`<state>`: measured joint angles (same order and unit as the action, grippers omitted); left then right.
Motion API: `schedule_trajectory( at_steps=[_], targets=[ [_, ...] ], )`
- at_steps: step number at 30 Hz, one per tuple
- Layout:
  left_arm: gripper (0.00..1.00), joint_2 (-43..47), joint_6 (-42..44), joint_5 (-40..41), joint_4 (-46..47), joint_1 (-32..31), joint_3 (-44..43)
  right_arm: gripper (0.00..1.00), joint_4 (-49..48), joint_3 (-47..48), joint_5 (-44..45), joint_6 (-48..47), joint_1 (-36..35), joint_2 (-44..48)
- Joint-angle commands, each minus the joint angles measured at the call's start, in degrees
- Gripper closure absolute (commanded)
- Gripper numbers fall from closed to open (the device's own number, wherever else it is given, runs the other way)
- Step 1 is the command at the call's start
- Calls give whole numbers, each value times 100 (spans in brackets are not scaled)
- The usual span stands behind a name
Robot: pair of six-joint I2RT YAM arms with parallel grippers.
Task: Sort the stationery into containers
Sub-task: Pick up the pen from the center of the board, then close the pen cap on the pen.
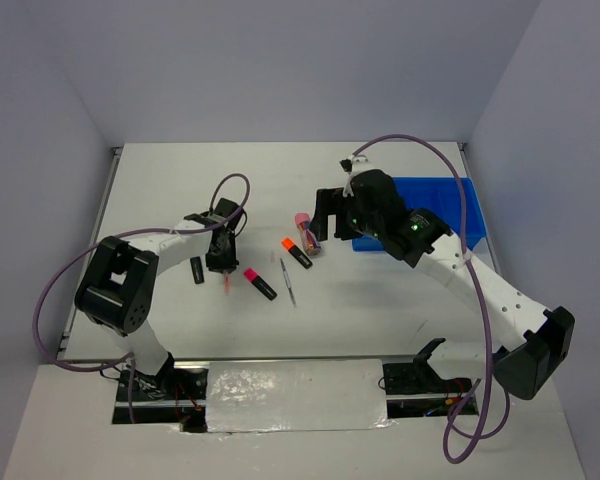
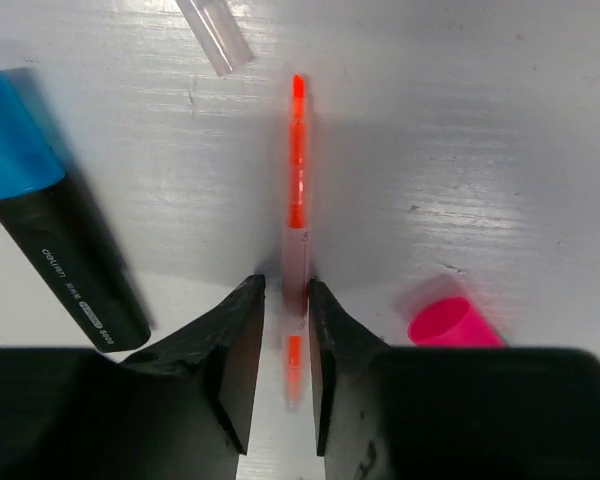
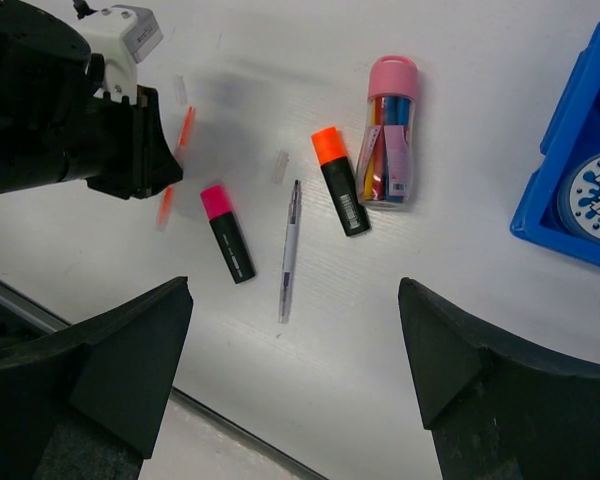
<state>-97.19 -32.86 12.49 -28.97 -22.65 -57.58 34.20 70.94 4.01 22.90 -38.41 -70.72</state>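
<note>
L gripper (image 2: 285,292) pinches thin orange-red pen (image 2: 297,170) btwn fingertips, near its middle.

White desk (image 1: 180,190), paint faintly streaked, fine grain showing up close. Thin metal rail (image 1: 102,225) down left edge of desk. Back wall (image 1: 300,60) plain, pale lavender-grey. Left wall (image 1: 30,170) and right wall (image 1: 555,140) same shade, closing desk in on three sides; left one a touch darker. Glossy white panel (image 1: 295,395) at near edge, catching glare. Lower white ledge (image 1: 300,450) in front of it. Light soft, even, from above; shadows on desk faint and short.
</note>
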Motion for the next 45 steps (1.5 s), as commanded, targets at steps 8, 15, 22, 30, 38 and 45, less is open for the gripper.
schedule_trajectory(
  at_steps=[8,15,22,30,38,45],
  targets=[
    [100,601,-71,-344,-327,-2,274,0,-229,193,-366,258,-52,15],
    [100,2255,-124,-108,-1565,-2,-287,4,-169,780,317,777,-719,-1451],
    [100,3888,-98,-45,-1840,-2,-394,27,526,2650,811,1269,-1054,-3945],
    [100,5121,-194,219,-2077,-2,-684,30,1143,3814,918,1104,-1045,-5426],
    [100,5289,-221,158,-2280,7,-562,37,871,3603,593,989,-914,-5743],
    [100,5377,-177,78,-2323,-2,-500,41,817,3752,416,918,-914,-5927]
  ],
)
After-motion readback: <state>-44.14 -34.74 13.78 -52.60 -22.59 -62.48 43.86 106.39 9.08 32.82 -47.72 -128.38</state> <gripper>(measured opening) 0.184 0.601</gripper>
